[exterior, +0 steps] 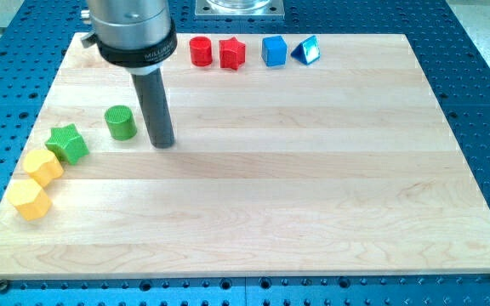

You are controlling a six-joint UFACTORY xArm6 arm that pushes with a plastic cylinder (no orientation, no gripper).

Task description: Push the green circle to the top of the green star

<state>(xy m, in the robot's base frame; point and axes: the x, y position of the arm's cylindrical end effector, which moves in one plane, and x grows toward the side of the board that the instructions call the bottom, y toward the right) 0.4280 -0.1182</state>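
The green circle [121,122] is a short green cylinder on the left part of the wooden board [313,195]. The green star [67,143] lies just to its lower left, a small gap between them. My tip [163,143] rests on the board just right of the green circle, slightly lower than it, with a narrow gap between them. The dark rod rises from the tip to the arm's round grey head at the view's top left.
Two yellow blocks, one of them a yellow hexagon [42,167], lie below left of the green star. At the board's top edge stand a red circle [200,51], a red star [232,53], a blue cube [274,50] and a blue triangle [305,51].
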